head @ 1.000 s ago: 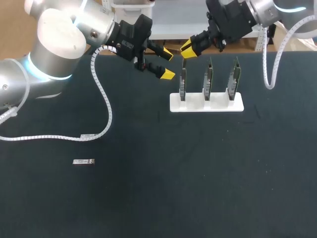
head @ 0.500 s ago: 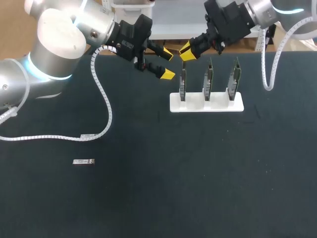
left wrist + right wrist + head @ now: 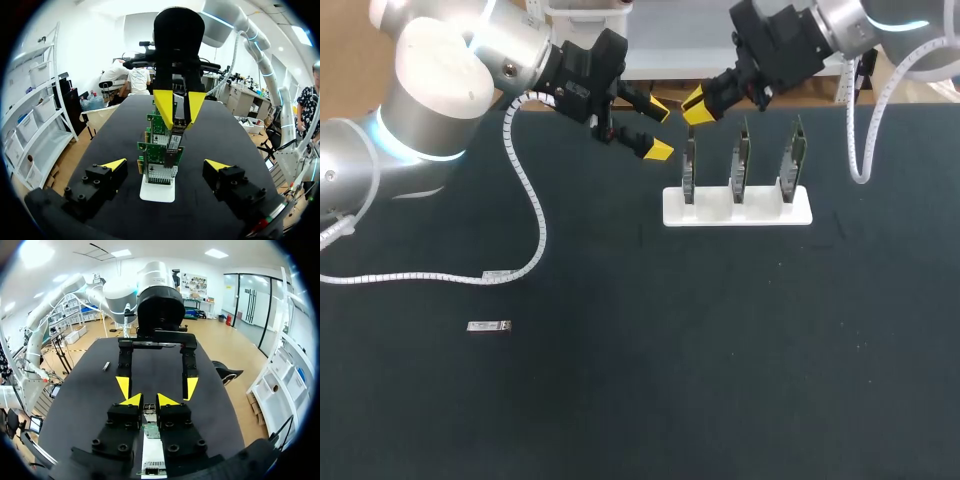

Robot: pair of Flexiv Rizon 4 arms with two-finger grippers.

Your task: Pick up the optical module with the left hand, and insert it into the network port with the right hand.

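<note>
Optical modules (image 3: 489, 326): two, small and silvery. One lies flat on the left part of the table, well apart from both grippers and from the stand, and nothing touches it.
Table (image 3: 720, 350): one flat, matte black surface that fills the head view. Its far edge runs just behind the two grippers.
Left arm (image 3: 430, 90): one, grey-white with a blue-lit ring at a joint, coming in from the far left corner.
Cables: two, white and ribbed. The left arm's cable (image 3: 532, 205) drops to the table and trails off leftward behind the optical module on the table without touching it. The right arm's cable (image 3: 860, 140) hangs in a loop beside the stand's right end.
Left gripper (image 3: 658, 128): one, jaws released, with the yellow tips spread wide and nothing between them. It hangs near the far edge, just left of the stand. In its wrist view the boards stand in a line ahead of it, centred between the spread fingers.
Right gripper (image 3: 697, 106): one, clenched almost tip to tip, with only a thin slit between the yellow tips, and grasping an optical module. It hangs just above the top of the leftmost board.
Stand (image 3: 737, 207): one white base, right of the middle, toward the far edge.
Boards (image 3: 741, 165): three green ones, upright on edge in the stand, evenly spaced side by side.
Right arm (image 3: 860, 20): one, coming in from the far right corner.
</note>
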